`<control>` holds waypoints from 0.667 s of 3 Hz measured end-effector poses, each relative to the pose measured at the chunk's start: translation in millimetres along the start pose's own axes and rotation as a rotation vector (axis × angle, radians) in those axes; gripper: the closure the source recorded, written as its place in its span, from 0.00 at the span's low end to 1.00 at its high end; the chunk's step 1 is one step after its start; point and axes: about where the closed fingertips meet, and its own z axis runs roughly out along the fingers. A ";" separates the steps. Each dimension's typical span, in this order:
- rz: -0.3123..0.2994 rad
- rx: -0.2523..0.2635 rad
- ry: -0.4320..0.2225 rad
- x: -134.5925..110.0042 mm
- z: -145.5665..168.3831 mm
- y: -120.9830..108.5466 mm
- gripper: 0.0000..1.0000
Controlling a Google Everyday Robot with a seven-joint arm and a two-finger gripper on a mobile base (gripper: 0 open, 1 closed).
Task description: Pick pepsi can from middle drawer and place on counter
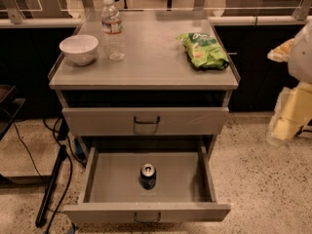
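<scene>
standing pulled out at the bottom of the view, the middle drawer (97,212) shows its flat front panel and small bar handle nearest the camera, with the low side walls running back under the cabinet. the pepsi can (147,175) sits on the drawer floor near the middle, well apart from both side walls and nothing else around it. it is upright, so its long axis is vertical, and its silver top with the pull tab points straight up. off to the right, outside the cabinet and above the speckled floor (263,189), hangs a pale blurred shape that i take for the arm's gripper (284,123); whether it is spread or closed i cannot tell. from there the can lies down and to the left, past the drawer's right wall, so the coming move looks like a swing leftward over the drawer and then a descent; with the can upright, the jaws would need to close across its round side, not its top. nothing is grasped yet, so the pick has not begun. behind the can, the upper drawer (97,122) is closed. above it the desk (151,62) carries a white bowl (79,48) at the left, a clear water bottle (112,29) just beside it, and a green snack bag (202,50) at the right, with bare surface between them for the can. farthest back runs a pale ledge (39,22).
</scene>
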 end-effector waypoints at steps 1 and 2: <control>0.006 0.012 0.003 12.6 25.0 19.1 0.00; 0.014 0.001 -0.009 16.1 58.8 34.3 0.00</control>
